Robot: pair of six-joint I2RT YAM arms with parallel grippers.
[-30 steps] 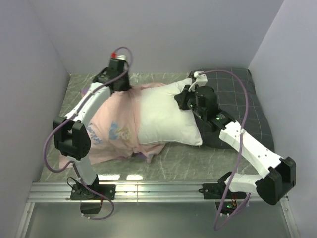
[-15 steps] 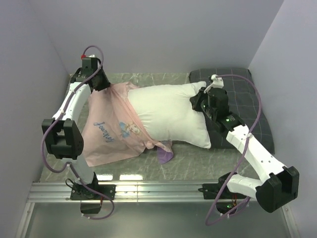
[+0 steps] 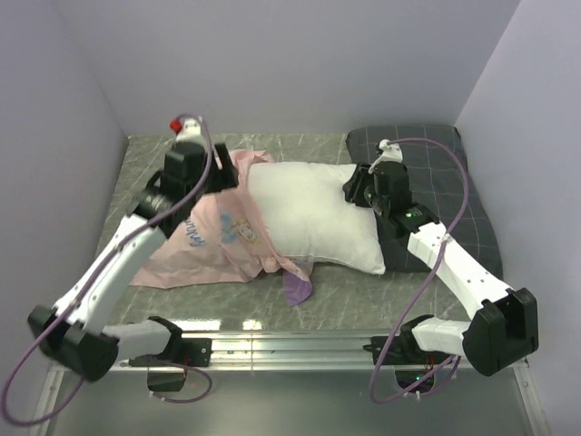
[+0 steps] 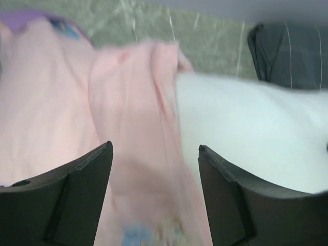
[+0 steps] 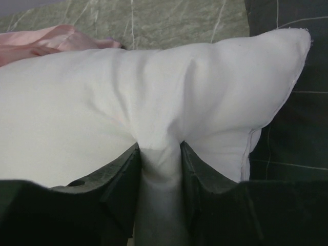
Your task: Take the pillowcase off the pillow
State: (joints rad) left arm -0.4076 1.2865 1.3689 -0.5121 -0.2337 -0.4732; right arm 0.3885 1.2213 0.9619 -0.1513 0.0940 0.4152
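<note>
The white pillow (image 3: 313,218) lies across the middle of the table, its left end still inside the pink pillowcase (image 3: 213,241), which spreads loosely to the left. My left gripper (image 3: 224,178) hovers open over the bunched edge of the pillowcase (image 4: 133,102), with nothing between its fingers (image 4: 82,174). In the left wrist view that gripper (image 4: 155,146) looks down on blurred pink fabric beside the pillow (image 4: 246,123). My right gripper (image 3: 356,193) is at the pillow's right end. In the right wrist view it (image 5: 160,147) is opening around a pinched fold of the pillow (image 5: 102,97).
A dark grey checked pillow (image 3: 454,182) lies at the back right, partly under the white pillow's right end and under my right arm. Walls close in the table on the left, back and right. A purple corner of fabric (image 3: 297,286) sticks out at the front.
My left gripper pulled the pillowcase leftward, then let go and opened, and it now hangs over the case's bunched edge. More of the white pillow lies bare.
</note>
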